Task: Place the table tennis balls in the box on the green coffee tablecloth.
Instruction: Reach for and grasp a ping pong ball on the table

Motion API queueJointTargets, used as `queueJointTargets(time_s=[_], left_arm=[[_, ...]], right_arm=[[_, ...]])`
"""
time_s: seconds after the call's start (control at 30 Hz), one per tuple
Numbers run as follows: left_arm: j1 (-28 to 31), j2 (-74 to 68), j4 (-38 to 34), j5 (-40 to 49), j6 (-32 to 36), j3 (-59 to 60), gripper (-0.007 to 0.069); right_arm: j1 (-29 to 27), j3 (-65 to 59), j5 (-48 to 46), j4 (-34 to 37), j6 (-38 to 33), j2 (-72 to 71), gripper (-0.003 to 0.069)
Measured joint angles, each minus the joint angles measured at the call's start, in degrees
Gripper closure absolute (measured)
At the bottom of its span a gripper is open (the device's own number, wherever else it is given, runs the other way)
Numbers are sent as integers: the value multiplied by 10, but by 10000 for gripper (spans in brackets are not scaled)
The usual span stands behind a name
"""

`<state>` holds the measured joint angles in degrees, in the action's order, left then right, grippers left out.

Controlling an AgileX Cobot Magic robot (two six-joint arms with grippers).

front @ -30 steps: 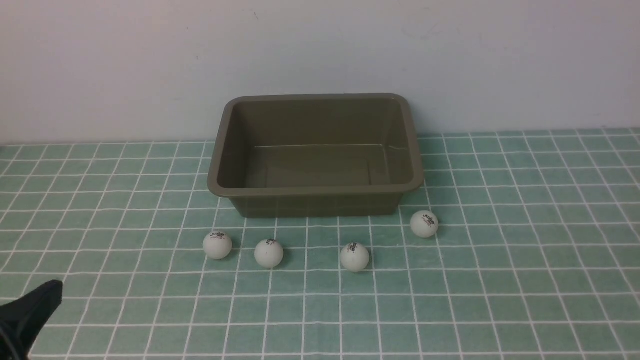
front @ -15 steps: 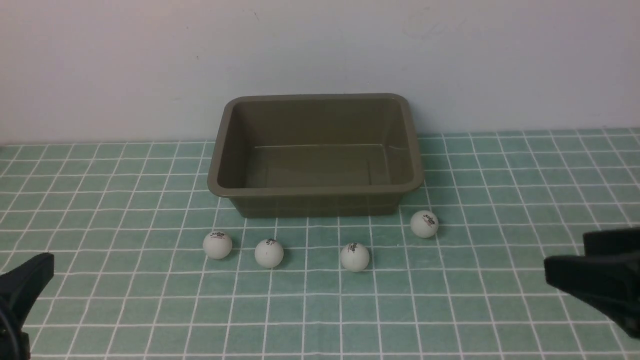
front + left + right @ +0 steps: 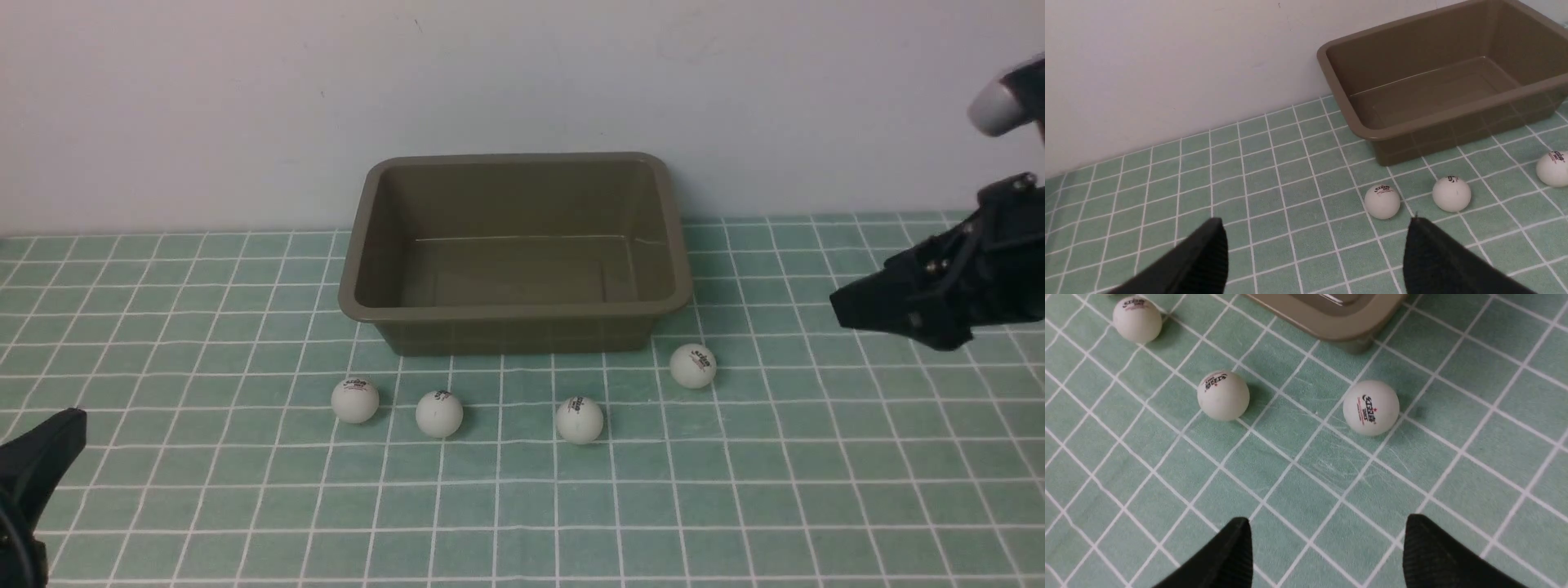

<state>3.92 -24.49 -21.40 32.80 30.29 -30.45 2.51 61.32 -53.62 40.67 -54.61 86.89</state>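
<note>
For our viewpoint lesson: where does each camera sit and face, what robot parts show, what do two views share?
Front: between the arms, facing the box; left gripper, right gripper at the edges.
Left wrist: on that arm, facing the box; its fingers show.
Right wrist: on that arm, looking down at the tablecloth; its fingers show.
Shared: both wrist views show the ball second from left.

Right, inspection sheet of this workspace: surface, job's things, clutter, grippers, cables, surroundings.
Surface: cloth, flat, white grid.
Job's things: box empty, by the wall; leftmost ball, second ball, third ball and rightmost ball on the cloth in front of it, none inside.
Clutter: nothing seen.
Grippers: left gripper open, empty, high at near left; right gripper open, empty, off the cloth at right.
Cables: nothing seen.
Surroundings: plain wall behind.
</note>
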Motion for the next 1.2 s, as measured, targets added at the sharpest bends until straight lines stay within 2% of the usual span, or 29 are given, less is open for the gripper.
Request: queueJointTargets(time_s=[0.2, 0.47, 0.83, 1.2], left_arm=[[0, 0, -1, 2, 0, 0, 104], [0, 0, -1, 15, 0, 0, 104], [0, 0, -1, 20, 0, 0, 104], [0, 0, -1, 20, 0, 0, 104]], right_arm=[[30, 48, 13, 12, -17, 70, 197], [90, 131, 52, -67, 42, 170, 195], [91, 177, 84, -71, 40, 269, 195], [97, 182, 90, -19, -4, 317, 195]])
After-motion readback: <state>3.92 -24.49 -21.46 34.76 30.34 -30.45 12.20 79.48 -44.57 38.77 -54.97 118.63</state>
